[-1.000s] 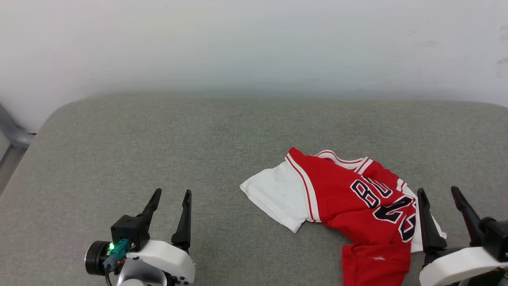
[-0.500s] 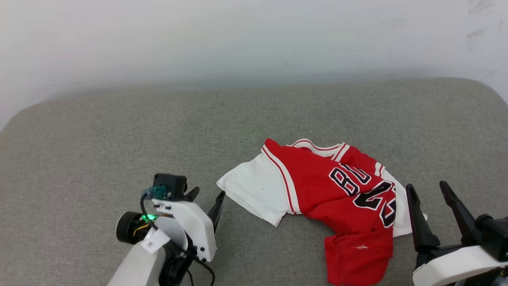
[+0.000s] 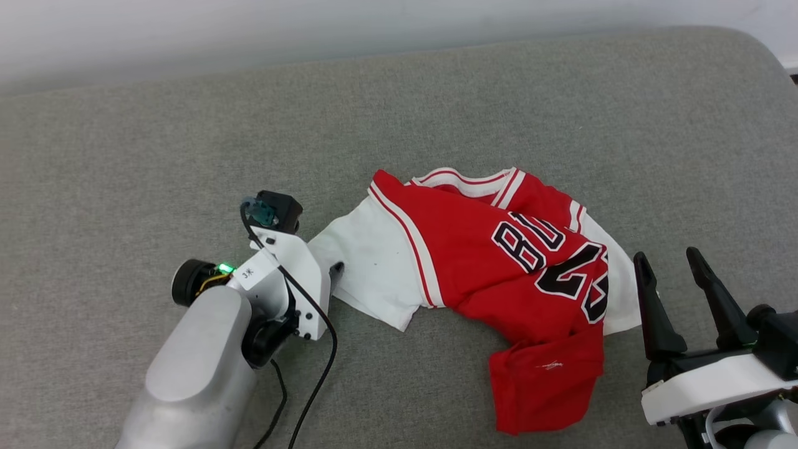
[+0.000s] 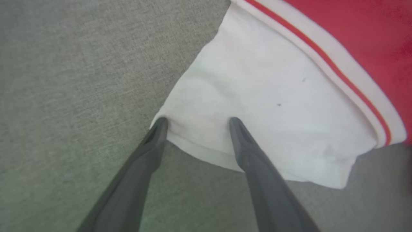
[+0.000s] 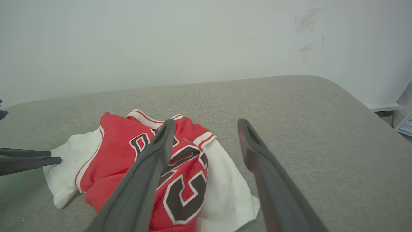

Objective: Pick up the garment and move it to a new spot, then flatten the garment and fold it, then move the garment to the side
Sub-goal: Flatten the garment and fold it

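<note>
Since a second ago the left gripper point(image 4: 197, 122) has swung from open cushion over to the jersey's white sleeve point(image 4: 257, 106), and the head camera has tipped down as well, so the whole picture has shifted. Its fingers are spread: in the left wrist view one tip sits at the sleeve's outer corner and the other rests on the white cloth just inside the hem, with nothing pinched yet. The right gripper point(image 3: 666, 254) is also spread wide and empty, hovering just beside the other white sleeve. The red jersey point(image 3: 486, 249) lies crumpled right of the middle of the grey cushion point(image 3: 156, 143), well short of its far edge and its far right corner. Its lower part is folded under and its body is creased.

The main risk, as I judge it, is a thin bite. Closing this near the hem may catch one layer, or let the corner slide out. Lifting by one sleeve could leave the body bunched and dragging, which would make flattening harder. The loose black cable point(image 3: 318, 368) on the left arm might also brush the cloth.

For writing, the chest letters begin "BU" and then vanish into a fold. The big black numbers point(image 3: 570, 284) look like "23". A small white mark point(image 3: 552, 365) on the red hem is too small to read. A sticker point(image 3: 247, 272) on the left wrist shows "3" and a character I cannot make out.
</note>
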`<state>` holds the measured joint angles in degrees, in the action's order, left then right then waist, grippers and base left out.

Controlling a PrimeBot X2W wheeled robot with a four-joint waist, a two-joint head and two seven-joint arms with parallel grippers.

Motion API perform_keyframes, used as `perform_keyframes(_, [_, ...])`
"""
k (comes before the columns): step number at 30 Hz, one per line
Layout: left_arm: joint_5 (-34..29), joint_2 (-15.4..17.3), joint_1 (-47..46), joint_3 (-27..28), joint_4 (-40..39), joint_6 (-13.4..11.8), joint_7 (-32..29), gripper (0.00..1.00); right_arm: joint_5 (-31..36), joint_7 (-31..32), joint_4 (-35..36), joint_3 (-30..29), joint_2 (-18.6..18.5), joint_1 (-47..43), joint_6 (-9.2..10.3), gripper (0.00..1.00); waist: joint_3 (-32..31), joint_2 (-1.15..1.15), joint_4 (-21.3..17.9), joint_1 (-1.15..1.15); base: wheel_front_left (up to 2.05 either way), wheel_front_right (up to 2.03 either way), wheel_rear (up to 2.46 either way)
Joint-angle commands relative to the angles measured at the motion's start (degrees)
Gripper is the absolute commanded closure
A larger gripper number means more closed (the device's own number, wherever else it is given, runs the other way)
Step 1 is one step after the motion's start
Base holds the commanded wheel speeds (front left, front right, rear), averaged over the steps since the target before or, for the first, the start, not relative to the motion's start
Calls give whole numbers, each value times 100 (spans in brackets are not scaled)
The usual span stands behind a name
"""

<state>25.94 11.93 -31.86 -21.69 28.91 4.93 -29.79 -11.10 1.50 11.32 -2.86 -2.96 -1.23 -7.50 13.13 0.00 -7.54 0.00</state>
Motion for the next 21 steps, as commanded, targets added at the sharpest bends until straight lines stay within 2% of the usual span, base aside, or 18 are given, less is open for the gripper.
perform_keyframes(1, [-24,45,-135,-39,165,42,-47,0,-22,-57,-43,21,11,139,2,0,280,0,-163,0,0,0,0])
perform_keyframes(5, [-67,84,-206,-336,749,128,-468,0,-90,-173,-190,37,10,233,3,0,422,0,-240,0,0,0,0])
perform_keyframes(6, [4,37,-76,-690,1161,216,-1004,55,-124,-226,-302,44,11,298,2,0,456,0,-272,0,0,0,0])
perform_keyframes(7, [55,10,-36,-797,1224,234,-1131,85,-139,-232,-330,43,10,320,2,0,458,0,-280,0,0,0,0])
perform_keyframes(8, [89,-4,-11,-877,1249,252,-1173,100,-163,-242,-352,38,10,327,2,0,460,0,-284,0,0,0,0])
perform_keyframes(13, [18,204,-139,-1004,1023,250,-482,100,-184,-229,-499,-54,11,312,2,0,333,0,-184,0,0,0,0])
perform_keyframes(17, [-23,437,-105,-803,722,84,111,100,-185,-156,-576,-174,11,254,2,0,115,0,-27,0,0,0,0])
perform_keyframes(21, [-64,710,141,-653,212,-94,410,100,-142,-60,-605,-345,10,141,2,0,-136,0,166,0,0,0,0])
